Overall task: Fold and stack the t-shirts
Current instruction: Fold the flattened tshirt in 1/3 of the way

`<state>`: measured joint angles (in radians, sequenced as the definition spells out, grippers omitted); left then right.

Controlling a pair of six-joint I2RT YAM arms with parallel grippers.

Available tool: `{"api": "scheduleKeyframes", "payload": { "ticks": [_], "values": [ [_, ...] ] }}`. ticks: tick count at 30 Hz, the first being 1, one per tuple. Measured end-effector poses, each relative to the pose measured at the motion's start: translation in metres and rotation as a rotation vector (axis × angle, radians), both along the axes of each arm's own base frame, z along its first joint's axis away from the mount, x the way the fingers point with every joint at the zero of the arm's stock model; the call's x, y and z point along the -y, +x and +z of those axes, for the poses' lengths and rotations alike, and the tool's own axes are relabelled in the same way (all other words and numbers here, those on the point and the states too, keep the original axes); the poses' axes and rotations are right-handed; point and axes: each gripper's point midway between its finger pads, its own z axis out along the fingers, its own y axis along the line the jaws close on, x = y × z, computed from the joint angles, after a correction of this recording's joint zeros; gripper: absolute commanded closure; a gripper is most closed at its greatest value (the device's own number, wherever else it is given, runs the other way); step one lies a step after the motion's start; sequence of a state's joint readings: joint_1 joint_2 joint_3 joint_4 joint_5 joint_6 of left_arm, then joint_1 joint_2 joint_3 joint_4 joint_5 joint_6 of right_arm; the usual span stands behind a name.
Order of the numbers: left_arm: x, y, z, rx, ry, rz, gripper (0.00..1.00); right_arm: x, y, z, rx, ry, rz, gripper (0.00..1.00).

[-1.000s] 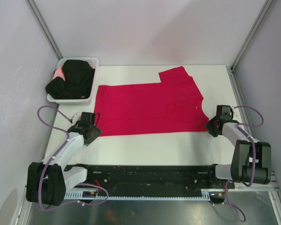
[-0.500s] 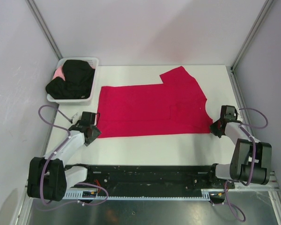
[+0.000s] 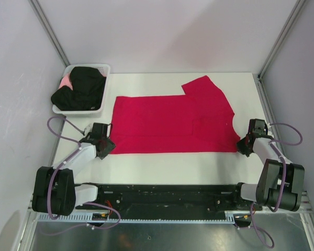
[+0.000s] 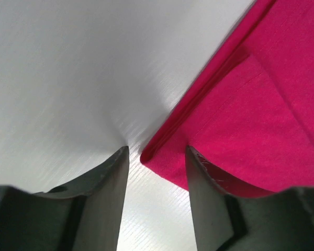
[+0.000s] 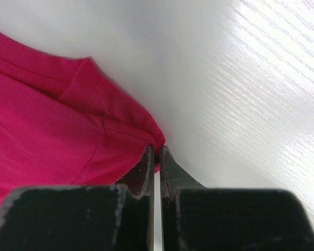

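Observation:
A crimson red t-shirt [image 3: 172, 123], folded lengthwise, lies flat across the middle of the table, one sleeve pointing to the far side. My left gripper [image 3: 105, 146] is open at the shirt's near left corner; in the left wrist view [image 4: 156, 152] the corner [image 4: 157, 157] lies between its fingertips, unpinched. My right gripper [image 3: 243, 145] is shut on the shirt's near right corner, and the right wrist view [image 5: 157, 147] shows the red hem [image 5: 120, 125] pinched at its tips. Black t-shirts [image 3: 81, 86] are heaped in the basket.
The white plastic basket [image 3: 102, 68] stands at the far left corner, with a bit of pink cloth [image 3: 66, 81] under the black heap. Grey walls and metal posts close in the table on three sides. The arms' black base rail [image 3: 162, 193] runs along the near edge.
The red shirt has slid to the right, drawn by the right gripper, which moved right and slightly nearer. The left gripper followed a little to the right.

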<state>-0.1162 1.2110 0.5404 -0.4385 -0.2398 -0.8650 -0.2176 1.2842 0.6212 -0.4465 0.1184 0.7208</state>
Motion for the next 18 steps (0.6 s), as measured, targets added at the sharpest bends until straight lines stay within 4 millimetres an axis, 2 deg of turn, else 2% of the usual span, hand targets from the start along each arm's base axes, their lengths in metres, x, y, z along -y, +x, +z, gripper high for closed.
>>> {"api": "scheduleKeyframes", "payload": {
  "ticks": [6,9,13,18],
  "values": [
    [0.004,0.005,-0.002,0.009,-0.017,-0.004,0.82,-0.001,-0.004,0.003,-0.006,0.004,-0.003,1.00],
    [0.006,0.007,-0.002,0.014,-0.030,-0.005,0.92,-0.003,-0.009,0.005,-0.008,0.017,-0.011,1.00],
    [0.006,0.003,0.003,0.017,-0.033,-0.004,0.97,-0.006,-0.020,0.012,-0.023,0.045,-0.047,1.00],
    [0.000,-0.006,0.022,0.057,-0.013,0.008,0.98,-0.011,-0.036,0.024,-0.058,0.086,-0.103,1.00]
  ]
}}
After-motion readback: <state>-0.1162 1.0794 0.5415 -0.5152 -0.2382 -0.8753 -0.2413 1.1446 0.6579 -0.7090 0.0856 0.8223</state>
